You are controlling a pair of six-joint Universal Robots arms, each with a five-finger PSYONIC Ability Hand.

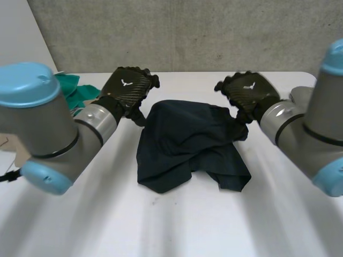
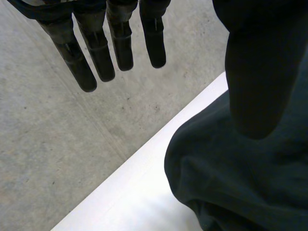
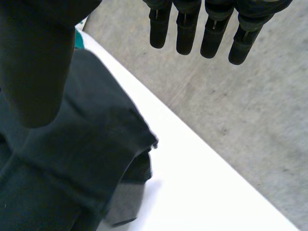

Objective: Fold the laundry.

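Item 1. Dark garment (image 1: pixel 187 144): one piece, crumpled and unfolded, lying on the middle of the white table (image 1: pixel 177 235). Its far edge is bunched up. Two loose lobes trail toward 6 o'clock, one at 7 and one at 5.

Item 2. Left hand (image 1: pixel 126 85): black, sitting at 10 o'clock of the garment by its far-left corner, back of the hand facing up. In the left wrist view its fingers (image 2: pixel 98 53) are straight and spread, pointing past the table's far edge. The thumb (image 2: pixel 252 72) stands apart from them over the cloth. Nothing is grasped and the hand is unclenched. Whether the thumb touches the fabric cannot be told.

Item 3. Right hand (image 1: pixel 249 88): black, at 2 o'clock of the garment by its far-right corner. Fingers (image 3: pixel 211 33) are straight with the thumb (image 3: pixel 38 62) held apart above the cloth, so it is likewise unclenched and holds nothing.

Item 4. Green cloth (image 1: pixel 72 88): a heap at 9 o'clock of the left hand, partly hidden behind the left arm (image 1: pixel 48 128).

Item 5. Concrete wall (image 1: pixel 187 32): at 12 o'clock, beyond the table.
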